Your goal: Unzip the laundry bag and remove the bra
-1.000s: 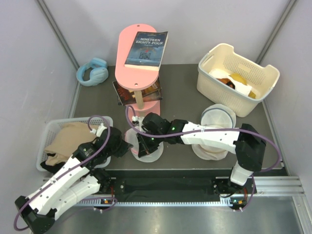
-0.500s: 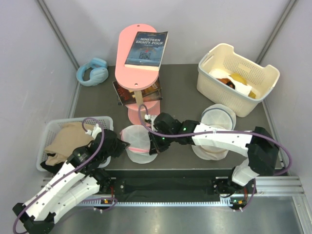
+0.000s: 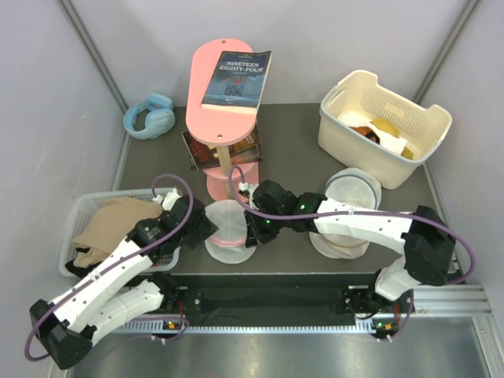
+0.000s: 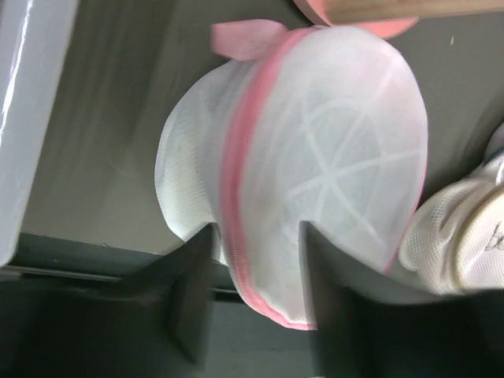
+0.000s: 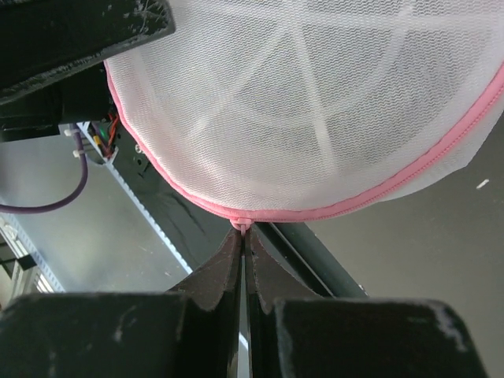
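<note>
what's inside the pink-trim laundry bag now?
Through the laundry bag mesh only white spoke-like ribs show; no beige fabric visible. Its underside and the part behind the pink zipper band are covered.

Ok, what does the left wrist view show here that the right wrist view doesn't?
Only the left wrist: the left gripper with its fingers apart, straddling the lower edge of the laundry bag; the bag's pink loop tab; a second mesh bag with a beige rim to the right.
Only the right wrist: the right gripper shut, pinching the bag's pink trim at its fingertips, and a purple cable off to the left.
Both: the bag's white mesh face with its spoke-like ribs and pink trim.
</note>
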{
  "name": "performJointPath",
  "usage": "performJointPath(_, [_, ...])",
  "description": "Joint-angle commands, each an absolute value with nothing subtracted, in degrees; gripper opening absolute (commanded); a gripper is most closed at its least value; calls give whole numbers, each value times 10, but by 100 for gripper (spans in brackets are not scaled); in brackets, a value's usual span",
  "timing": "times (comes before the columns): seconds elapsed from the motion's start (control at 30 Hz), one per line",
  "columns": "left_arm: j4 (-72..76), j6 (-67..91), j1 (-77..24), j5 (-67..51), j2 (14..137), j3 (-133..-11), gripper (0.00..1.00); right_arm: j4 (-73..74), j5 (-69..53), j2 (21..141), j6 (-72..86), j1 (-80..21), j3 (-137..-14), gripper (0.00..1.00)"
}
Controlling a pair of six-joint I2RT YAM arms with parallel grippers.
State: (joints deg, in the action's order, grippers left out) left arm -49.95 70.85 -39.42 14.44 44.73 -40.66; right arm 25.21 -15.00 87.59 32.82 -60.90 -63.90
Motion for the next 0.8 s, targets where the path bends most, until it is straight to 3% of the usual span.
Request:
performJointPath(0.0, [-536,683,-391,156,454,-465,68,244,-148,866,337,-632,-680,0])
performJointPath(0.1, [-569,705,-391,149,431,-468,76,239,-149,888,344,-652,-698,0])
performJointPath(0.27, [-588,761,-391,76,351,-424,76,220,-149,934,360,-688,-734,0])
performJointPath(0.5, [-650,789,-391,74,273,-400,70,212,-147,983,370,-727,-781,0])
performJointPath(0.7, [-592,785,-391,55,286,-374,68,217,-142,990,367,-736,-794,0])
performJointPath(0.77, [-576,777,-391,54,296,-372,63,217,-141,990,368,-736,-795,0])
